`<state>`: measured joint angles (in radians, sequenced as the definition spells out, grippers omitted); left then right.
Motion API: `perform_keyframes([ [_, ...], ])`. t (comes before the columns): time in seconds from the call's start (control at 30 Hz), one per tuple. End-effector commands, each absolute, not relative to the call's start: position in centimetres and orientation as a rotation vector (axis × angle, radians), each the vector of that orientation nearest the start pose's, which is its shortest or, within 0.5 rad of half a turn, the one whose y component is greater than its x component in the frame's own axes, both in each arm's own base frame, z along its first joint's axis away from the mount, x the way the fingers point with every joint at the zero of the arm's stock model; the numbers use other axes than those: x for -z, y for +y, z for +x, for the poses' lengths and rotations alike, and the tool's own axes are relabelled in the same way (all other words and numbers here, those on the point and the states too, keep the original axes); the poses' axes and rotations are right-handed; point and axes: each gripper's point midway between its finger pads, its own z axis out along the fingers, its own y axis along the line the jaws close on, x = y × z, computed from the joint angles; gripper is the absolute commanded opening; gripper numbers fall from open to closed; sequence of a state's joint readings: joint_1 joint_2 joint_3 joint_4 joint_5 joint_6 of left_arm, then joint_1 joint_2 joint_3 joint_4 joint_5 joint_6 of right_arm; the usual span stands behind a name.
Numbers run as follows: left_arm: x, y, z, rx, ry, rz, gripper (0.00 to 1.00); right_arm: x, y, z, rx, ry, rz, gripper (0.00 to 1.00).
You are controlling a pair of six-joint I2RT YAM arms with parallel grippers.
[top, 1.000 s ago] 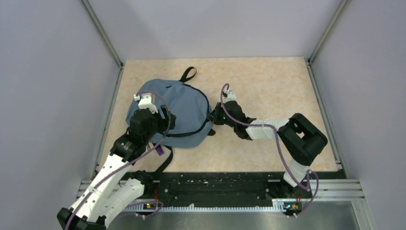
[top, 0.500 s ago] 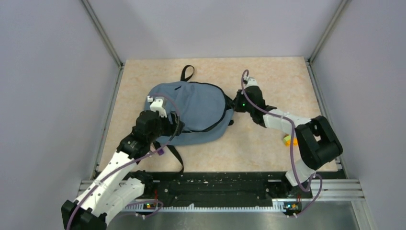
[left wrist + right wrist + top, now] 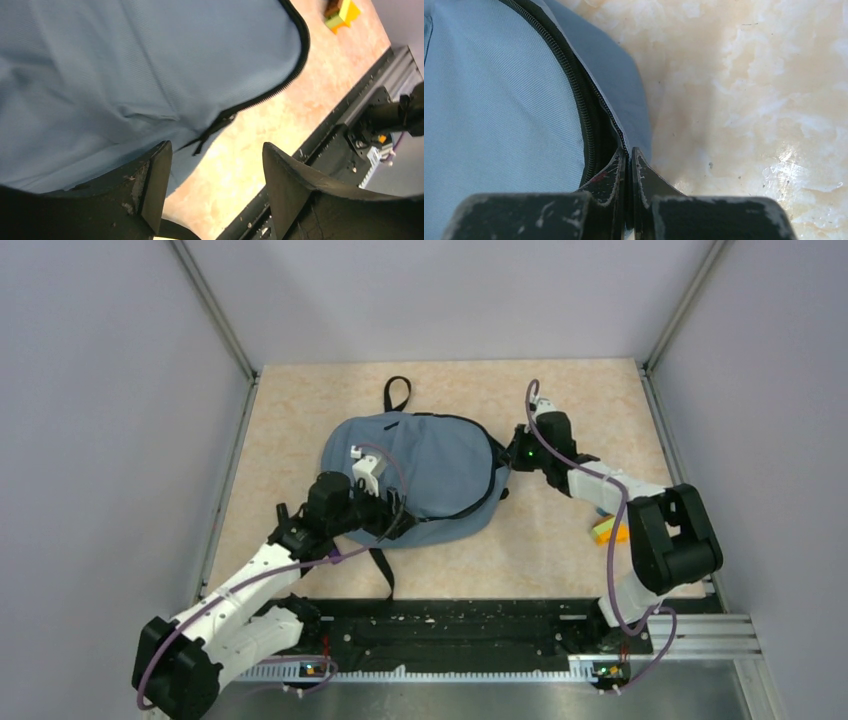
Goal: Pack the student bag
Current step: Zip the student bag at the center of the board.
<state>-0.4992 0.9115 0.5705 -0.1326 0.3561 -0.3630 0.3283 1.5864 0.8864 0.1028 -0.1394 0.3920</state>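
The left hand [image 3: 388,516] is hovering over the near left part of the student bag [image 3: 430,470], close to where the black straps [image 3: 383,570] are trailing off the bag's near edge. Its fingers [image 3: 152,187] are standing spread apart, closing on nothing, and the left wrist view is showing grey-blue fabric and a stretch of the black zipper [image 3: 260,97] in the gap between them. Whether the fingertips are touching the fabric cannot be told.

The student bag is lying flat on the bench [image 3: 300,420], roughly midway between the two arms, with its black top loop [image 3: 397,393] pointing toward the far wall.

The right hand [image 3: 503,462] is sitting at the bag's right edge. Its fingers [image 3: 611,175] are pressed together and are pinching the bag's edge right at the zipper, whose teeth are running down into the seam between the two fingertips.

A small yellow and orange block [image 3: 607,530] is lying on the bench to the right of the bag, well apart from it and partly hidden behind the right arm.
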Motion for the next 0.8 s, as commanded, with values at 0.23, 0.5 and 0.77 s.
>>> perform_keyframes([
  [0.23, -13.9, -21.9, 22.3, 0.783, 2.123, 0.439, 0.66, -13.8, 18.0, 40.4, -0.640, 2.119, -0.034, 0.00],
  [0.5, -13.7, -22.2, 23.5, 0.744, 2.127, 0.426, 0.57, -14.0, 18.5, 40.1, -0.681, 2.112, -0.034, 0.00],
  [0.77, -13.7, -23.0, 23.7, 0.772, 2.114, 0.440, 0.43, -14.1, 18.6, 40.1, -0.692, 2.112, -0.036, 0.00],
])
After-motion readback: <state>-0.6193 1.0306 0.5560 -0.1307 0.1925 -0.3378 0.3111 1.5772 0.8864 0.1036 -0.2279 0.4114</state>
